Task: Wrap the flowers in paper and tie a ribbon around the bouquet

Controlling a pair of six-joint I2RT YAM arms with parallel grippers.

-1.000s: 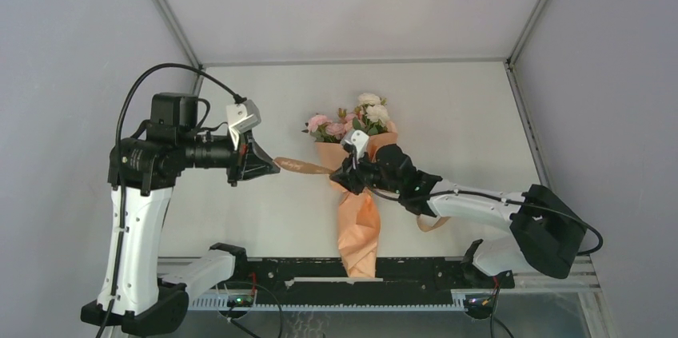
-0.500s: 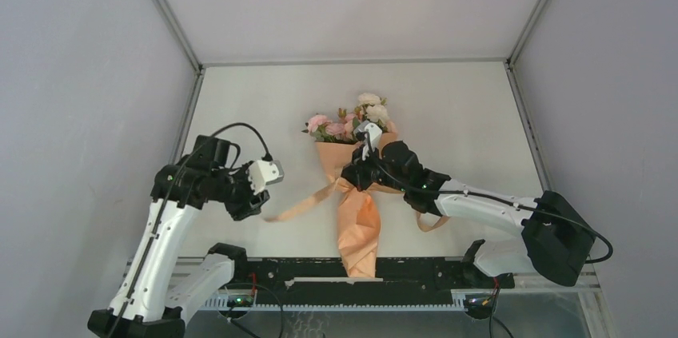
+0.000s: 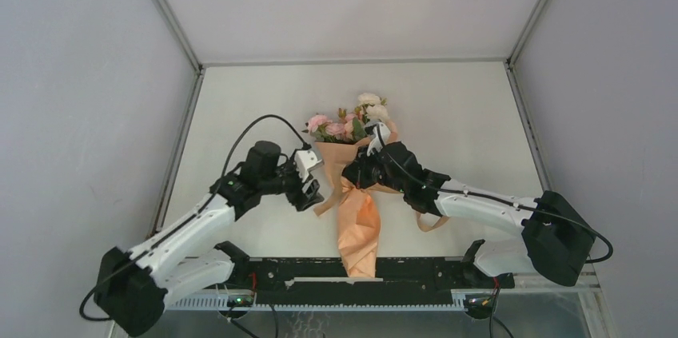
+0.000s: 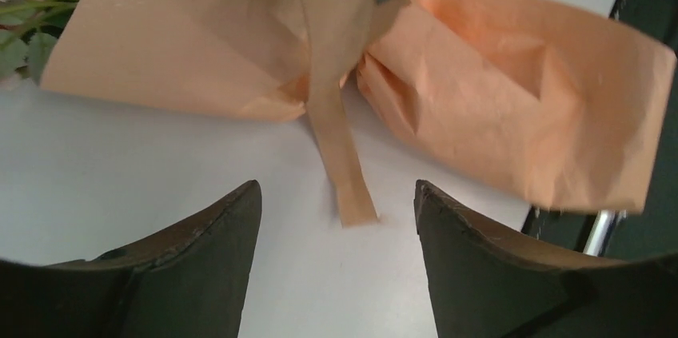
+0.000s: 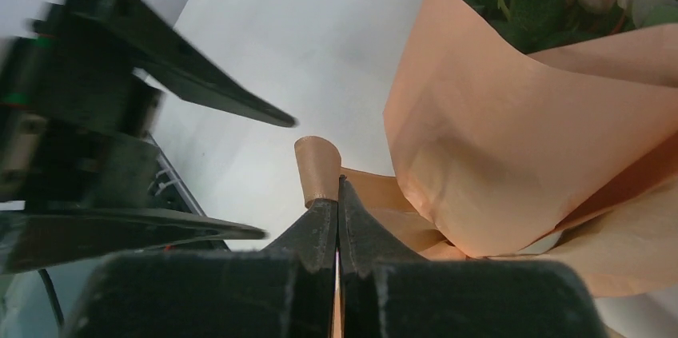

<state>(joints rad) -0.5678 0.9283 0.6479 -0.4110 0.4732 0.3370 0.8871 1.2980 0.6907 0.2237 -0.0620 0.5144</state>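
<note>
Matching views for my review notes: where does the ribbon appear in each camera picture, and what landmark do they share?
Top external: the ribbon trails down-left from the orange paper's pinched waist toward the left fingers.
Left wrist: centre frame, hanging down, its end on the table between the open left fingers.
Right wrist: a small curl, lower centre, pinched by the shut right fingers.
Shared landmark: the orange paper.

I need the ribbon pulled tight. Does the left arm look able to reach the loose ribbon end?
Probably yes: the left pincer hangs open, and the ribbon end lies uncovered on the table between its jaws.
</note>
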